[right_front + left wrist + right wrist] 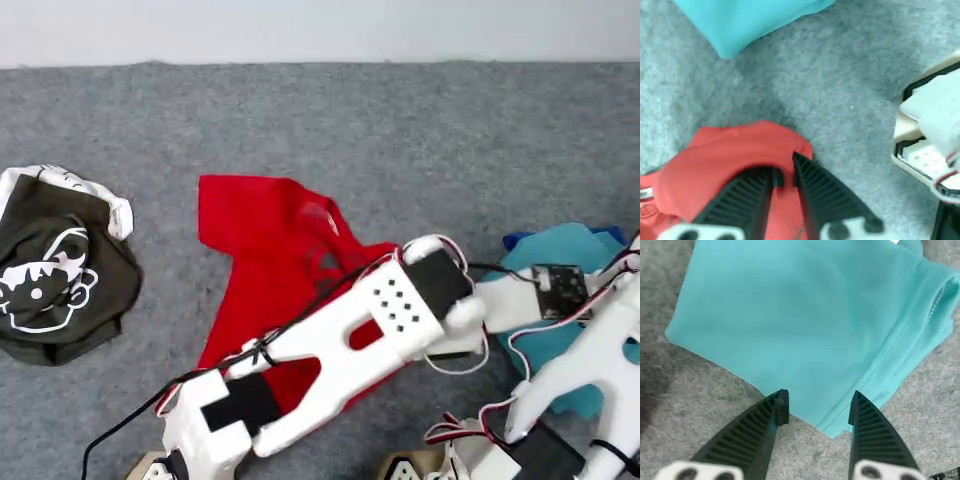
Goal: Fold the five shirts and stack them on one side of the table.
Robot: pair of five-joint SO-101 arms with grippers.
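A red shirt [270, 260] lies spread in the middle of the grey table. My left arm [380, 310] stretches across it, and my left gripper [784, 164] is shut on the red shirt's [735, 150] bunched edge nearest the teal one. A folded teal shirt [570, 260] rests at the right on top of a blue shirt [520, 240]. My right gripper [820, 405] hangs open just above the teal shirt's [805, 325] edge, with nothing between its fingers. A dark olive shirt [55, 270] with a white print lies crumpled at the far left.
The right arm [580, 350] and its base crowd the near right corner. The right arm's base [930, 145] stands close to the left gripper. Grey carpet-like table surface [400, 130] runs to the white wall behind.
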